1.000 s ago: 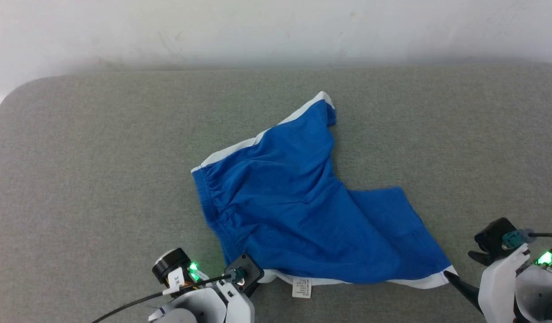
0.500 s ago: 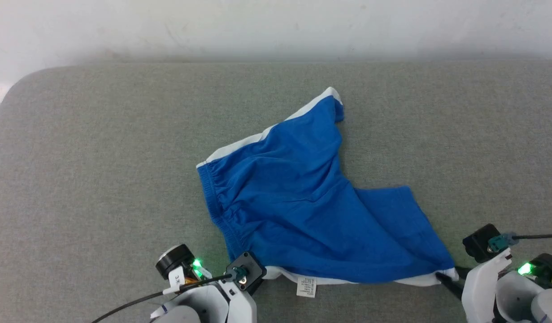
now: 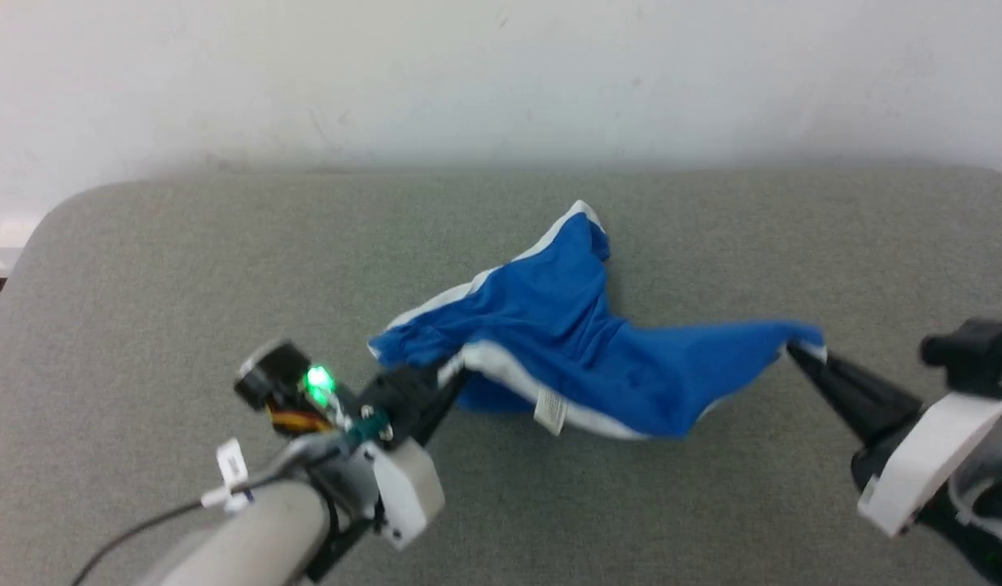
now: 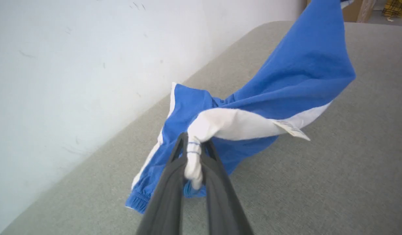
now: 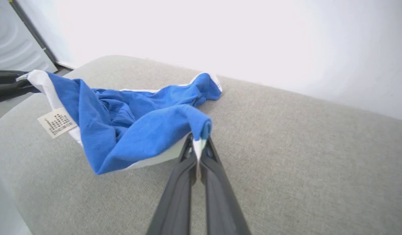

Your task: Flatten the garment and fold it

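Blue shorts (image 3: 582, 342) hung stretched between my two pincers, the near edge up off the grey tabletop (image 3: 712, 505) and the far leg resting on it towards the white wall (image 3: 501, 81). My left pincer (image 3: 456, 374) was clamped on a white-striped corner. My right pincer (image 3: 794, 352) was pinched tight on the opposite hem corner. The small label (image 3: 549, 411) dangled between them.
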Motion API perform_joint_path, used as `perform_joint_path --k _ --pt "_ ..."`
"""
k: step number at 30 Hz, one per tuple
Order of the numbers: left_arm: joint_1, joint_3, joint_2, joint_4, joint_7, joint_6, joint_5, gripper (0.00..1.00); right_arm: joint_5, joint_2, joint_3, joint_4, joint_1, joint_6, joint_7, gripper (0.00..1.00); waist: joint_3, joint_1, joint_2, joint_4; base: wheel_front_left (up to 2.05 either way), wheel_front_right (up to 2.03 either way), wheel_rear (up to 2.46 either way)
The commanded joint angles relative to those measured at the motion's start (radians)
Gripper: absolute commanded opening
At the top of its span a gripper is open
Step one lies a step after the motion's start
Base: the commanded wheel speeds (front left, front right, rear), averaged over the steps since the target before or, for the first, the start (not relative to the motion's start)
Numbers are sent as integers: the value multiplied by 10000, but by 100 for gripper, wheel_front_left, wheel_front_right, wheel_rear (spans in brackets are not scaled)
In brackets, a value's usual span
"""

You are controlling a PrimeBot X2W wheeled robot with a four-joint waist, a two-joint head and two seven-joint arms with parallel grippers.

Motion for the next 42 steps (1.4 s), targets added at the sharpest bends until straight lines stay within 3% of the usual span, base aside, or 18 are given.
perform_joint_path --k 1,6,17,30,36,42 --pt "-455 194 -1 -171 -165 73 68 0 161 165 -332 -287 -264 -7 -144 0 -68 0 0 -36 0 0 0" --pt "-1820 893 -144 -504 -571 143 40 0 -32 537 -1288 -569 -1503 -7 -369 0 207 0 0 -196 0 0 0" --pt "-6056 1777 -698 636 -814 -245 303 0 -1111 1209 -2041 638 -5692 -7 -13 0 2043 0 0 -532 0 0 0" --pt "-10973 2308 -1551 3519 -1541 -482 625 0 -2125 1267 -2073 3108 -11097 -7 107 0 4839 0 0 -801 0 0 0" --pt "-11802 2373 -1604 4485 -2217 -382 787 0 -2415 1247 -1224 3963 -12201 -7 -156 0 5399 0 0 -866 0 0 0" --pt "-10494 2176 -1296 5212 -2987 -213 840 0 -2258 1193 12 4338 -11337 -7 -836 0 5225 0 0 -906 0 0 0"
